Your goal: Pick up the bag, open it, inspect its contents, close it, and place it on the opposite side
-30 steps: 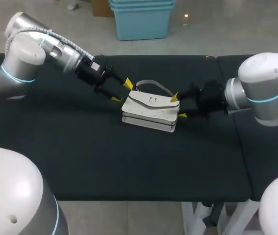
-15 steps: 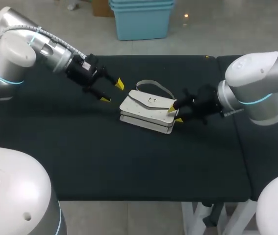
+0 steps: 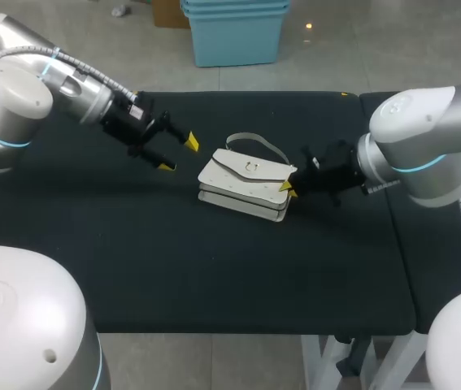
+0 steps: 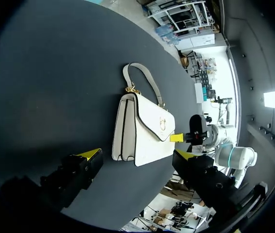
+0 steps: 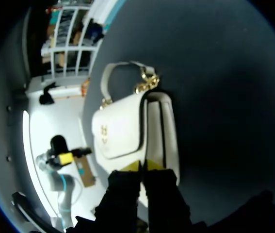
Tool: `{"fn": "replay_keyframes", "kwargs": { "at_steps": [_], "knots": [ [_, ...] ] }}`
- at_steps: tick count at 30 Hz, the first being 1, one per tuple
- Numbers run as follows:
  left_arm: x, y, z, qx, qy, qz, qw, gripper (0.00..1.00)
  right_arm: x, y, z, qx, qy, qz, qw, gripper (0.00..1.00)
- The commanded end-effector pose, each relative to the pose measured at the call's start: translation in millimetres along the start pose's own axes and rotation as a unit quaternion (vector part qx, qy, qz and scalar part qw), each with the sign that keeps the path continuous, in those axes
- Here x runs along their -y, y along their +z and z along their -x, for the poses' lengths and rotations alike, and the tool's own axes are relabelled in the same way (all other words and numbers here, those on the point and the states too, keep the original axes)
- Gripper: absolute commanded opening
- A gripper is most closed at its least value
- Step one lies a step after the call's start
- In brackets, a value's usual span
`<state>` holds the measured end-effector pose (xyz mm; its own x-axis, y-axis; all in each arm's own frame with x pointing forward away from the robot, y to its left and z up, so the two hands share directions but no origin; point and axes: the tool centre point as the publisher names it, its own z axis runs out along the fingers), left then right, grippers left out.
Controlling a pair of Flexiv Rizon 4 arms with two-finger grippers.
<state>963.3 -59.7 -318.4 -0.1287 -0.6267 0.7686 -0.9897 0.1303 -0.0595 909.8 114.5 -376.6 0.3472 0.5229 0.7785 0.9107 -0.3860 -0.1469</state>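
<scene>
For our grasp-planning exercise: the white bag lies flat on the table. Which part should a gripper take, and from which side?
Take the handle at mid-arch, coming down from above at the bag's far edge. The bag lies flat, flap up, and its thin strap loops out beyond the body, so two fingers could likely close across it.

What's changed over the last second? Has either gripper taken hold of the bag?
The left gripper backed away from the bag toward its own side and stayed open. The right gripper closed its fingers together at the bag's right end; whether they pinch the flap isn't clear. The bag stayed lying flat and hardly shifted.
</scene>
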Motion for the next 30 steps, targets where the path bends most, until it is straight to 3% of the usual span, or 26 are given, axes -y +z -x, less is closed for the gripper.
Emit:
{"fn": "replay_keyframes", "kwargs": {
  "at_steps": [1, 12, 14, 30],
  "knots": [
    [1, -6, 2.5, 0.008, 0.003, 0.013, 1.0, 1.0, -12.9, -10, 3.1, -0.012, -0.009, -0.035, 0.999, 0.0],
    [0, -19, 18.7, 0.034, 0.039, 0.084, 0.995, 1.0, -48.2, -32, -4.7, 0.001, -0.063, -0.154, 0.986, 0.0],
    [1, -20, 20.1, 0.052, 0.042, 0.098, 0.993, 1.0, -48.2, -32, -4.7, 0.001, -0.063, -0.154, 0.986, 0.0],
    [1, -20, 20.1, 0.052, 0.042, 0.098, 0.993, 1.0, -48.2, -32, -4.7, 0.001, -0.063, -0.154, 0.986, 0.0]
  ]
}}
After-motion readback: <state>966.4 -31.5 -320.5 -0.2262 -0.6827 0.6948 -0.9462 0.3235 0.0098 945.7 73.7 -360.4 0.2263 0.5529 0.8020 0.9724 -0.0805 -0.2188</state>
